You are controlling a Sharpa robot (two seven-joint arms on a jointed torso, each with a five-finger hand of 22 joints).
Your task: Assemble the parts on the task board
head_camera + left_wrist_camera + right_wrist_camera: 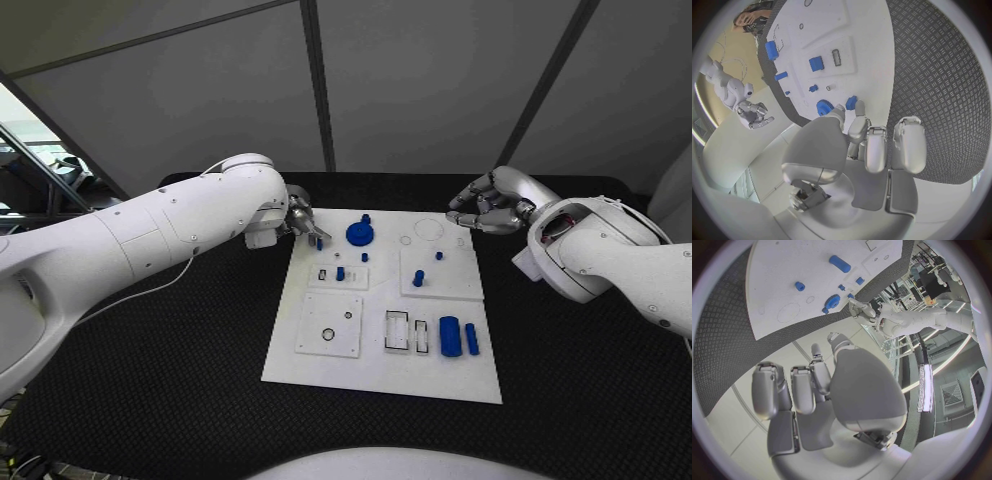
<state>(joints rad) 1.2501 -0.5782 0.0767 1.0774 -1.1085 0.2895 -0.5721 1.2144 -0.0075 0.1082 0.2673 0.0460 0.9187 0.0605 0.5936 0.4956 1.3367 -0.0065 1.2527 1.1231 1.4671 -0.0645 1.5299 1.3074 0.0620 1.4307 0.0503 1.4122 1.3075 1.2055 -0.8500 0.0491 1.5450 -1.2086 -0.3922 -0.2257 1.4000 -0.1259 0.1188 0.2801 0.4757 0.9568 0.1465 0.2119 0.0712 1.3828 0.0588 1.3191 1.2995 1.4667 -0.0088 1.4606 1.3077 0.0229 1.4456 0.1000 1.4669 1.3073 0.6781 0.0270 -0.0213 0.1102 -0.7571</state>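
**At the far edge of the board, a blue piece is about to be gripped by the left hand**

On the black, diamond-textured table [173, 340] the white task board [378, 370] is laid flat, with bare mat seen all round it. At 10 o'clock of the board, the left hand [299, 222] is placed over the far left corner; a small blue part [317, 241] is about to be pinched in its fingertips [856, 119], just beside a round, toothed blue part [359, 234]. At 2 o'clock, the right hand [488, 208] is held off the board's far right corner, fingers curled inward with nothing in them. Open room is seen between the two hands over the board's far edge. Toward 5 o'clock, two smooth blue oblong parts [457, 337] are laid side by side beside rectangular recesses [405, 333]. Small blue pegs [418, 278] are stood upright mid-board.
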